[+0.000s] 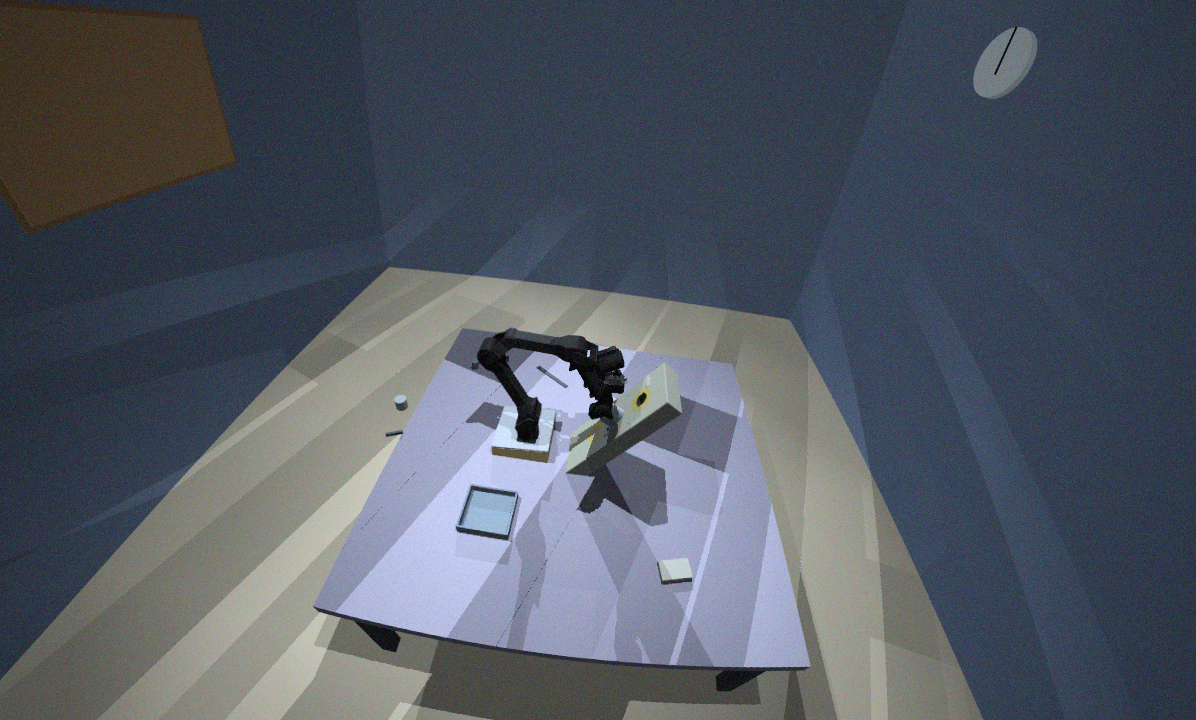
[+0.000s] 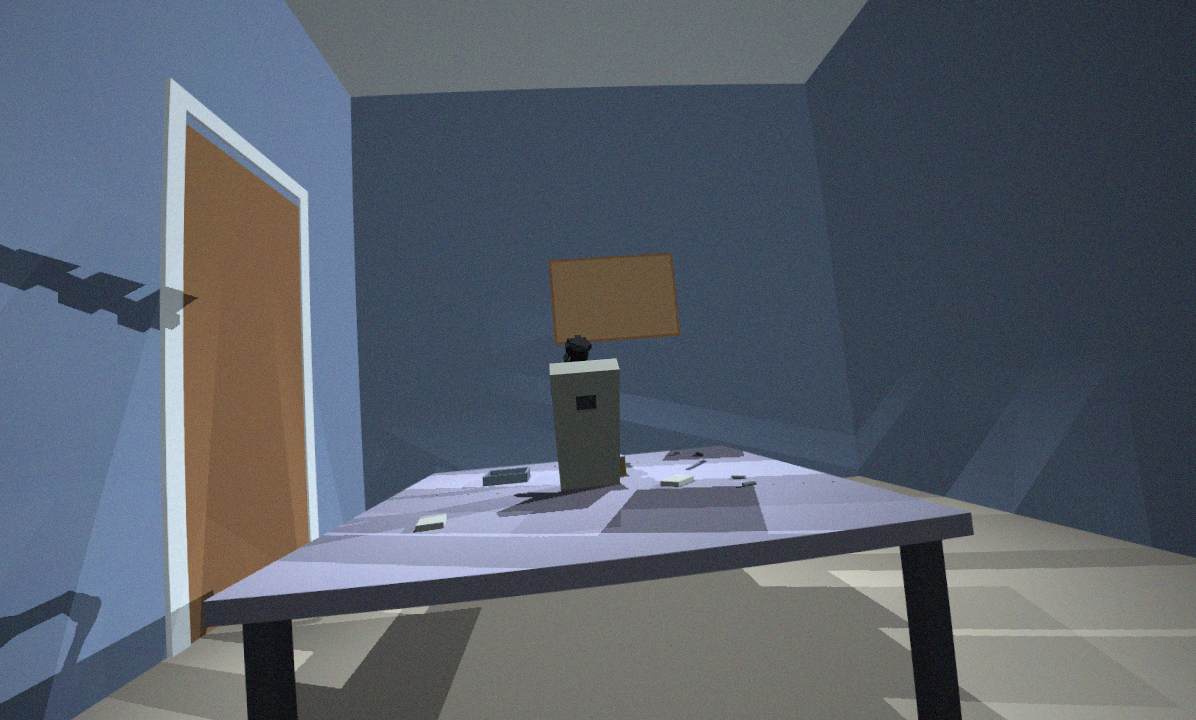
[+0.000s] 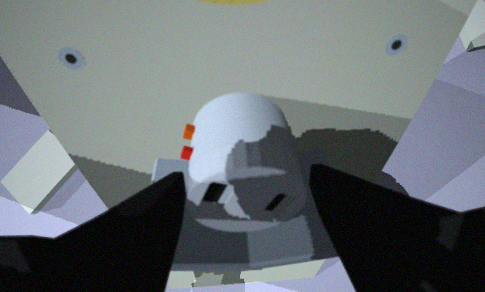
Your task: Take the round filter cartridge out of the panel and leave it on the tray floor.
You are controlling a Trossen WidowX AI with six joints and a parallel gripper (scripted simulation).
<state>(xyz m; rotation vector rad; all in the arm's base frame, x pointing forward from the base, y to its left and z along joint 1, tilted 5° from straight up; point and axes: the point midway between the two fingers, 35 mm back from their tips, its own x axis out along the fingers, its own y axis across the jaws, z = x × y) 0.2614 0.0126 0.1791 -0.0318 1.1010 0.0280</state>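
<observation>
Resting on a small ledge against the service panel [image 3: 153, 81], the pale round filter cartridge [image 3: 242, 162] shows two dark slots; the gripper [image 3: 246, 191] straddles it, jaws apart, gripping nothing.

Filter cartridge [image 3: 242, 154]: pale grey-white cylinder, out of the panel, seen lying on a small grey ledge low on the panel face, its end face with two dark narrow slots turned toward the wrist camera. Service panel [image 1: 651, 407]: pale olive slab, tilted on the table; yellow ring around its dark socket. Tray [image 1: 487, 512]: shallow, square, dark-rimmed, well apart from the panel.
</observation>
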